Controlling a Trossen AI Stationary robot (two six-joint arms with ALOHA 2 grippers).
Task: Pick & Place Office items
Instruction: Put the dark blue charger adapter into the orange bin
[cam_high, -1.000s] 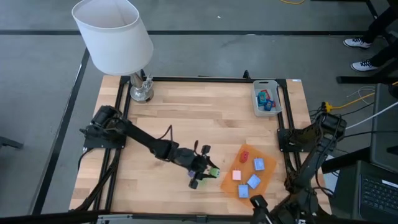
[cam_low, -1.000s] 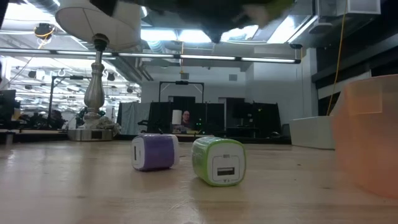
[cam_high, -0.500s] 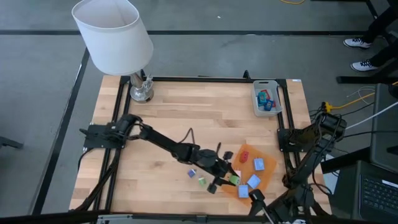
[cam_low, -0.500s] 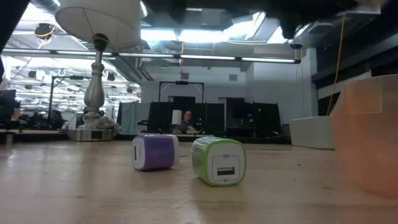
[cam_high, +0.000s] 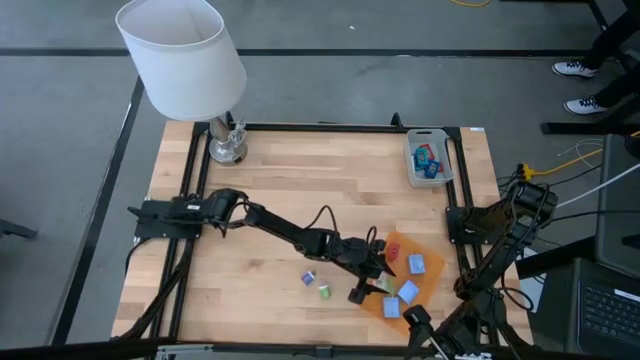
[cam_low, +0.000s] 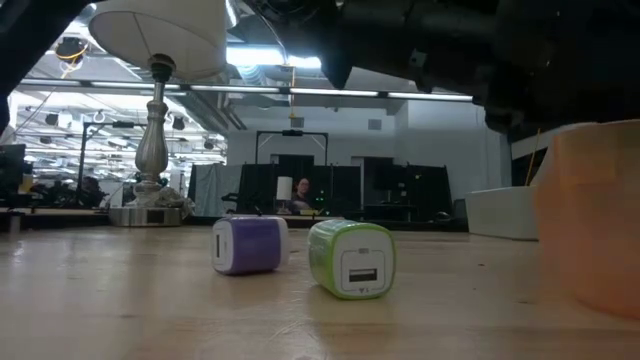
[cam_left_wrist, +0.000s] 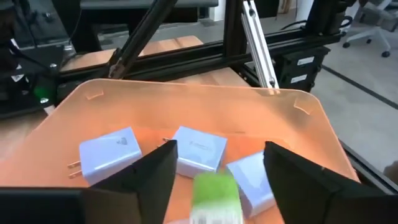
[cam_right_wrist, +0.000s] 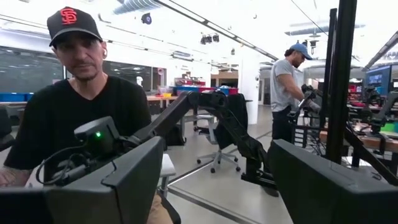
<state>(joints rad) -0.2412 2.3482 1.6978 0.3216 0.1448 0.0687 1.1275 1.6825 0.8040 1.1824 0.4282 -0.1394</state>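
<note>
From high up, we see the grey tray at the far right corner of the table. A few little office items already lie in it, so part of the job looks done. The orange bin sits near the front right. In it are some blue cubes and a red piece. Those are already put away. The left gripper reaches over the bin's left edge. A purple cube and a green cube lie on the wood just beside the bin. The right arm waits folded at the right edge of the table.

From table height, we see the purple cube and the green cube side by side on the wood, near each other but not touching. The dark left arm hangs above them.

Looking past the left gripper's fingers, we see a green piece between them. The jaws stand apart around it, and we cannot tell if they squeeze it. Three blue cubes lie in the orange bin just behind it.

The right gripper has its jaws wide apart and holds nothing. A person in a black shirt sits beyond it.

We think the purple and green cubes on the wood still need moving to the orange bin.
</note>
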